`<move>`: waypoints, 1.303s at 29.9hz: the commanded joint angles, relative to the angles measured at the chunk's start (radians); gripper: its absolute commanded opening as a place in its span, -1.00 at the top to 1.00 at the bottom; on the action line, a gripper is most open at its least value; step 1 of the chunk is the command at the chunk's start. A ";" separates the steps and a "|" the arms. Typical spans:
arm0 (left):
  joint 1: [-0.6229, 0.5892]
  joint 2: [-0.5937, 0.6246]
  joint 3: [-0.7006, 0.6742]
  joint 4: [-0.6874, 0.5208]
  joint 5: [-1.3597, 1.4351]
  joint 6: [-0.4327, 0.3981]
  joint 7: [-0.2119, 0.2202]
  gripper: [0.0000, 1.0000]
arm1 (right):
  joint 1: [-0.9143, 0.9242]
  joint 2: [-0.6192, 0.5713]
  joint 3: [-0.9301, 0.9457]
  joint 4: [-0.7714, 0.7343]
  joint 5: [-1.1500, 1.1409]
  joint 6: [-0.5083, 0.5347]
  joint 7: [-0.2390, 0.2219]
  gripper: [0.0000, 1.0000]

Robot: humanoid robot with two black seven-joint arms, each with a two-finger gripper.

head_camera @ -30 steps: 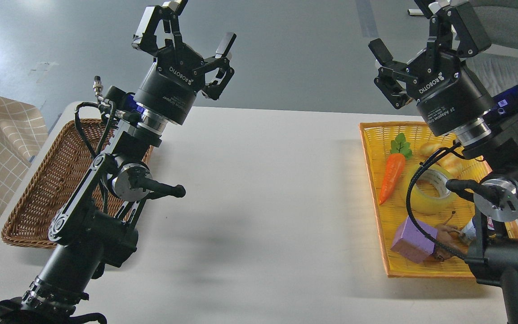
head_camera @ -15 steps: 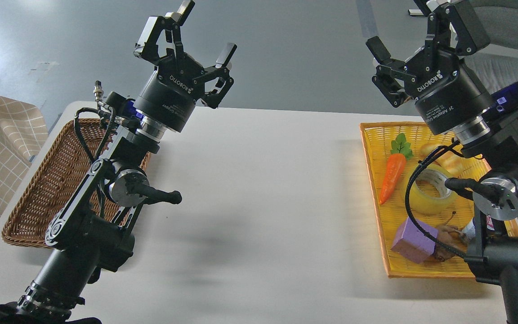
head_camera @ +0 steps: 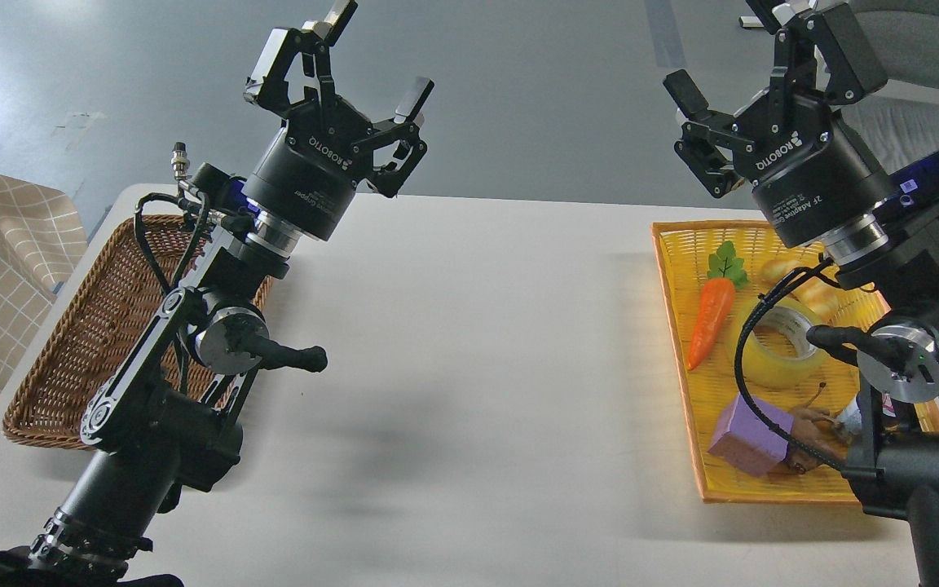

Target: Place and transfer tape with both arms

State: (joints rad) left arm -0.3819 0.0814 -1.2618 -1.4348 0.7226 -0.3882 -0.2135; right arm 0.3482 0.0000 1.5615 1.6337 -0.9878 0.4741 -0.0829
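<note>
Yellow tape (head_camera: 778, 346) lies in the yellow basket (head_camera: 673, 326) below the right hand (head_camera: 751, 53), beside a toy carrot (head_camera: 710, 322). Both hands, left hand (head_camera: 376, 53) included, hang released above the bench (head_camera: 469, 367).

The tape (head_camera: 778, 349), a wide roll of translucent yellow packing tape with a pale grey-white core, is lying on its side in the yellow tray (head_camera: 672, 326), just right of the toy carrot (head_camera: 711, 320) and partly crossed by a black cable. The left arm (head_camera: 184, 342) is reaching up over the left part of the table with the left gripper (head_camera: 376, 53) holding its fingers spread and empty. The right arm (head_camera: 901, 326) is held above the tray, the right gripper (head_camera: 751, 45) likewise spread wide, well above the tape.
</note>
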 commanded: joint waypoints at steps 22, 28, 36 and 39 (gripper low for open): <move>0.001 -0.003 -0.007 -0.001 0.000 0.003 -0.004 -0.96 | 0.000 0.000 -0.003 0.001 0.000 0.000 0.000 -1.00; 0.001 -0.005 -0.007 -0.001 -0.002 0.006 -0.006 -0.96 | -0.002 0.000 -0.001 0.001 0.000 0.000 0.000 -1.00; 0.000 0.009 -0.005 0.001 0.003 0.009 -0.003 -0.96 | 0.006 -0.044 -0.001 0.017 -0.017 -0.003 -0.005 -1.00; 0.001 0.020 -0.005 0.001 0.000 0.008 -0.003 -0.96 | 0.017 -0.170 -0.001 0.021 -0.032 -0.009 -0.023 -1.00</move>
State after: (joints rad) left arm -0.3807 0.0921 -1.2674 -1.4351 0.7241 -0.3794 -0.2167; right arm 0.3566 -0.0726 1.5601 1.6513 -1.0070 0.4711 -0.0917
